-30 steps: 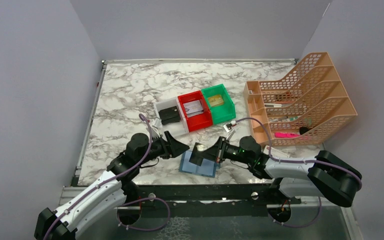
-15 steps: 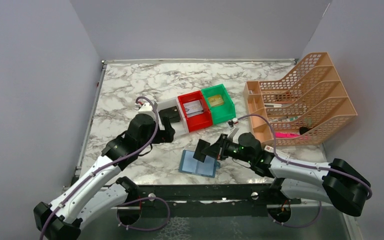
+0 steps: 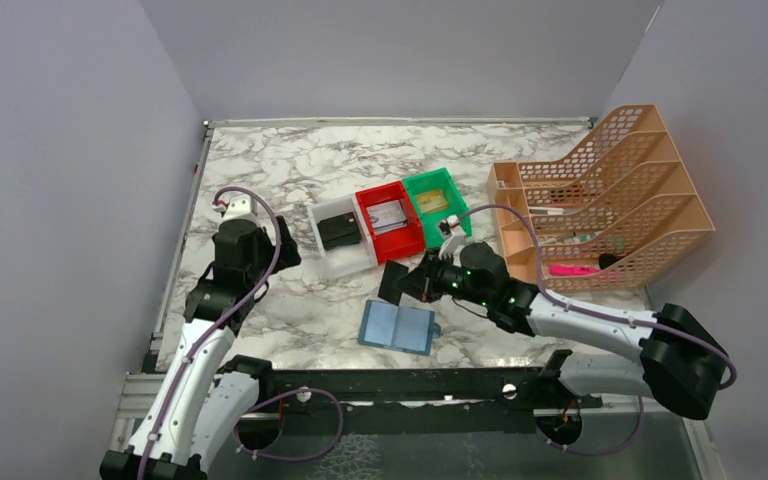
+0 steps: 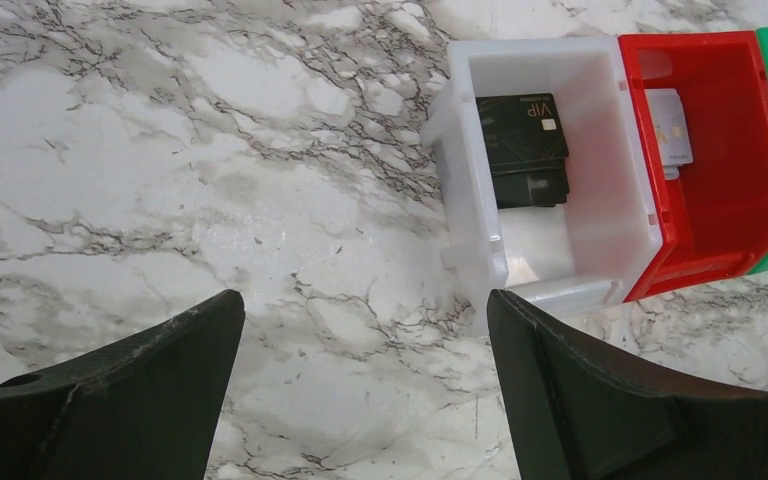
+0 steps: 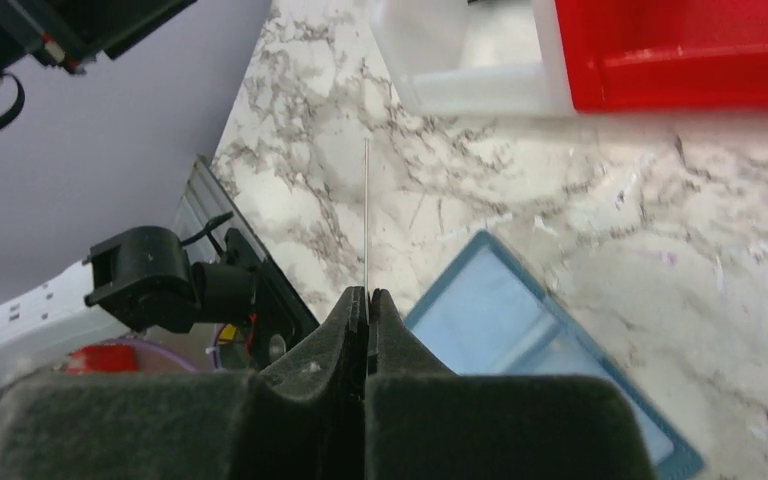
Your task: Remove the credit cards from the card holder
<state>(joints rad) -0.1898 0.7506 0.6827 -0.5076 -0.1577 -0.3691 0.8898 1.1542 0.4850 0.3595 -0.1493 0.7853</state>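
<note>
Right gripper (image 5: 367, 293): fingers pressed together on a dark card (image 3: 394, 283), pinched by one edge and held up off the table (image 3: 260, 170), between the holder (image 3: 398, 326) and the white bin (image 4: 465, 150).
Left gripper (image 4: 362, 305): spread wide and holding nothing, over bare table just left of the white bin.
Holder, place: open and flat on the table near the front edge, just below the right gripper in the top view, touching neither gripper.
Holder, contents: I cannot tell whether any card is left in its pockets.
Bins: black cards (image 4: 520, 130) lie in the white bin; the red bin (image 4: 730, 45) next to it holds a pale card.
Card, handling: judged light, thin, stiff and slick. A narrow pinch on one edge carries it, but it may swivel or slip. Once flat on the table it would be hard to lift, so a bin is the safer place to let go.
Holder, handling: likely soft and light, so it may slide or fold shut when pulled at. One gripper should pin a panel down while the other draws.
Where to grip: on the card edge that stands proud of a pocket, pulling straight out through the pocket's mouth, not on the holder itself.
</note>
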